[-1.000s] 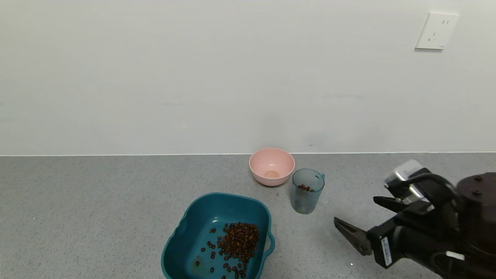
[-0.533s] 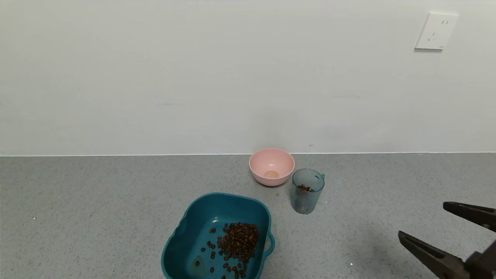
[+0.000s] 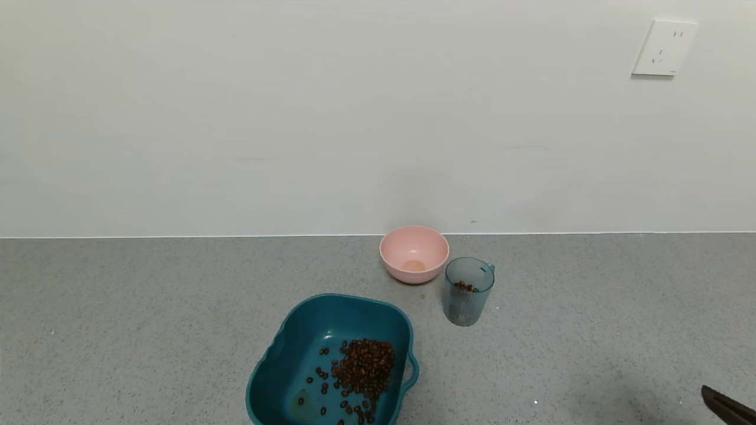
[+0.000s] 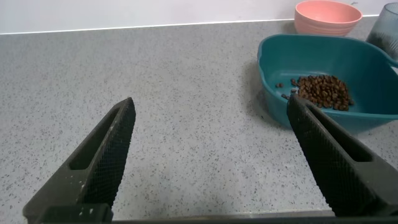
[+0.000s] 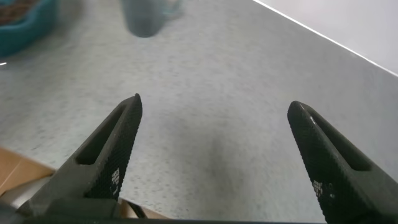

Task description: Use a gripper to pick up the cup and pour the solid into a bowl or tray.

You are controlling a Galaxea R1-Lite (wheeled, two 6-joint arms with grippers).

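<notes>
The ribbed blue-green cup (image 3: 468,290) stands upright on the grey counter with a few brown beans (image 3: 466,287) inside. It sits just right of the pink bowl. The dark teal tub (image 3: 307,330) lies in front of them, holding a heap of beans (image 3: 361,369). My right gripper (image 5: 214,106) is open and empty, far to the right of the cup near the counter's front; only one fingertip (image 3: 727,407) shows in the head view. The cup shows blurred in the right wrist view (image 5: 144,17). My left gripper (image 4: 210,106) is open and empty, well above the counter left of the tub (image 4: 280,53).
A small round pink bowl (image 3: 413,252) stands by the back wall, also in the left wrist view (image 4: 328,15). A white wall socket (image 3: 664,47) is at the upper right. The counter's front edge (image 5: 37,163) shows in the right wrist view.
My right gripper has drawn back to the right and toward the front, almost leaving the head view. The cup, tub and beans have not moved.
</notes>
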